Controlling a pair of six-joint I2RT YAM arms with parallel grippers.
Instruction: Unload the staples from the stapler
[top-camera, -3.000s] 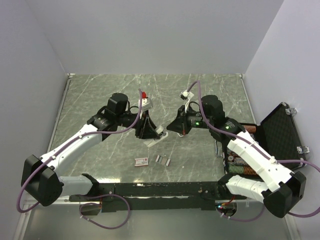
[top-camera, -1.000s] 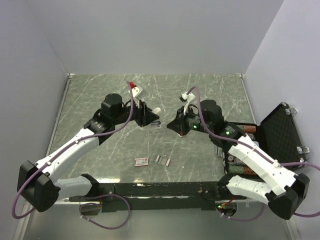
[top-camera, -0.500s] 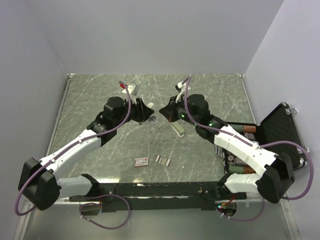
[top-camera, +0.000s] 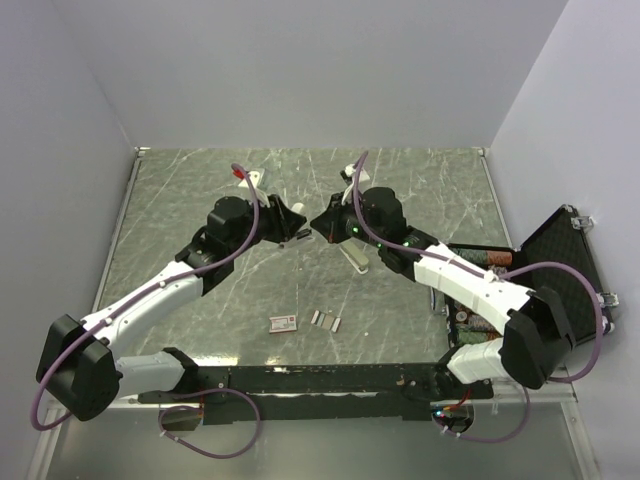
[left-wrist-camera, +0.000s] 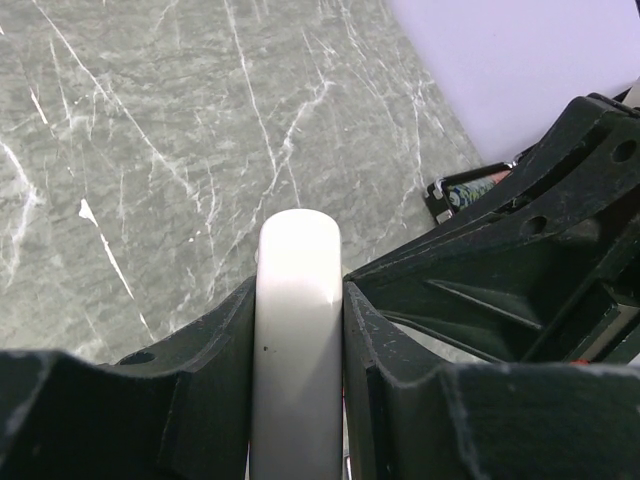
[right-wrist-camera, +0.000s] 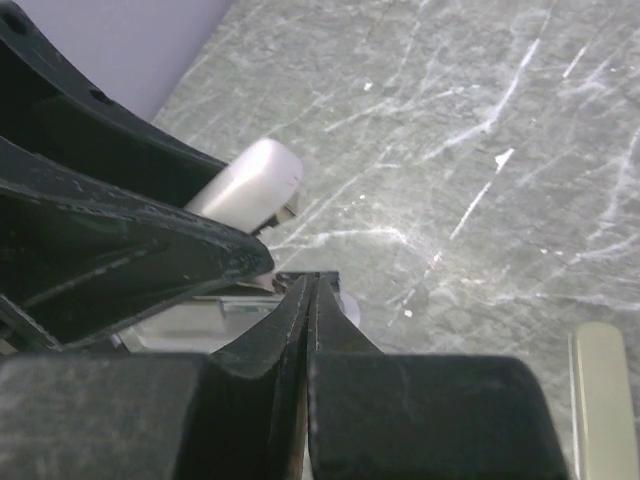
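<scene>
gripping the stapler (left-wrist-camera: 298, 300) from both sides, the left fingers (left-wrist-camera: 200, 400) are clenched on its pale whitish body. its smooth rounded end sticks out past their tips. the stapler is held up off the table (top-camera: 180, 200), over the middle of it and toward the far side, between the two arms. from the right wrist it shows as a short whitish stub with a blunt end and a strip of silvery metal under it. no olive-green shows on it in any view.

the right fingers (right-wrist-camera: 275, 330) come in from the right, pressed together into a thin wedge. their tips are at the metal part just below the stapler's end. i cannot tell whether anything thin is pinched between them.

on the table, nearer the arm bases, the staples (top-camera: 325, 320) lie as a few short grey strips. a small red-and-white box (top-camera: 283, 322) sits just left of them. a pale greenish bar (top-camera: 355, 260) lies flat below the right fingers, well apart from the staples. an open black case (top-camera: 560, 262) stands at the right edge.
</scene>
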